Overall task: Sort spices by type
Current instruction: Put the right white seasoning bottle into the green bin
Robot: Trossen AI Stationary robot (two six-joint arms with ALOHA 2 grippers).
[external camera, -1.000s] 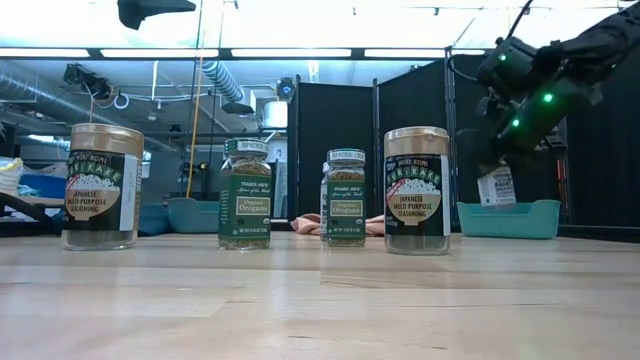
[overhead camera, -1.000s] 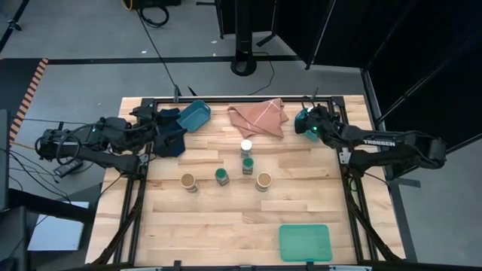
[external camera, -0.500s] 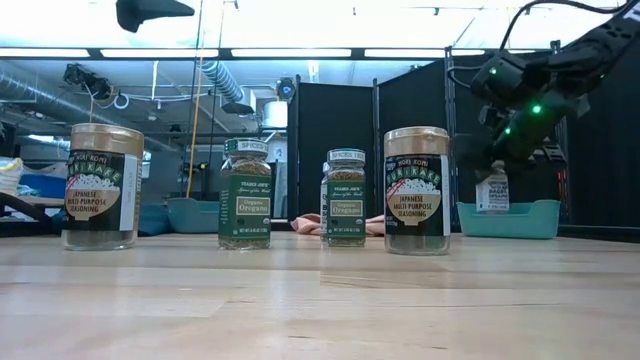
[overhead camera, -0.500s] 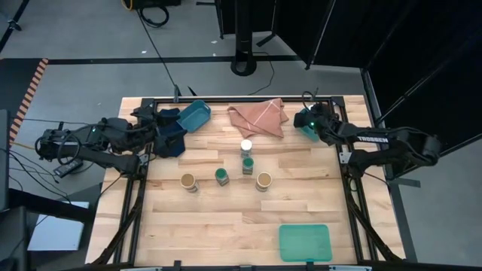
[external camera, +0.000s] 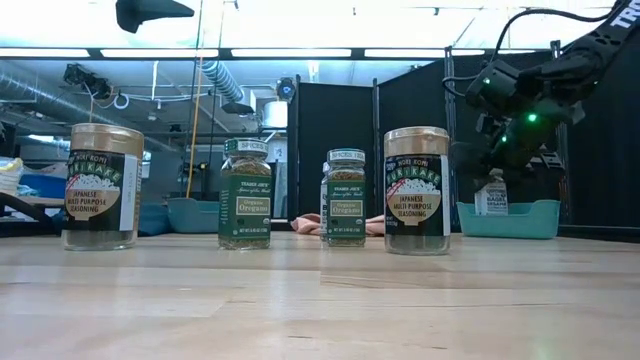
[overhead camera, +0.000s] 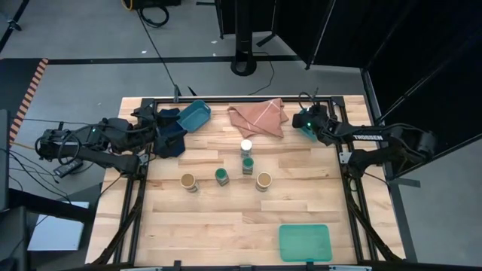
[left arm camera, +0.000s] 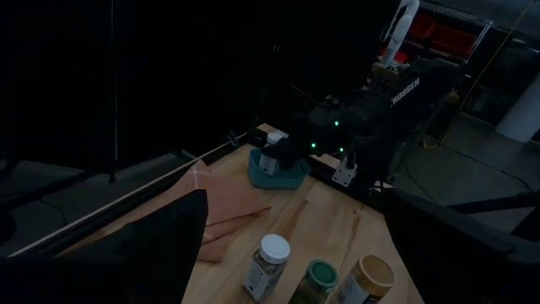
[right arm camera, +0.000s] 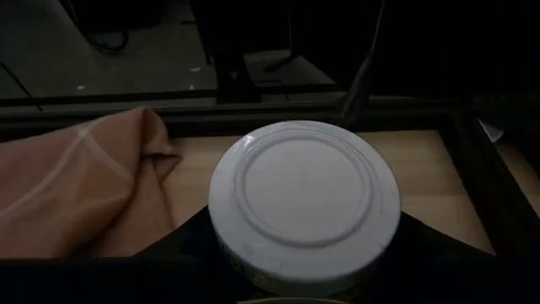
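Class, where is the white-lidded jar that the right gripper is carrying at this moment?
The white-lidded jar hangs in the right gripper over the teal bin at the table's far right corner, beside the tan cloth.

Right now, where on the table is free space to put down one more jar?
Bare wood lies between the jar row and the green tray, and left of that tray along the near edge. The far edge is crowded: two teal bins, the cloth and both arms.
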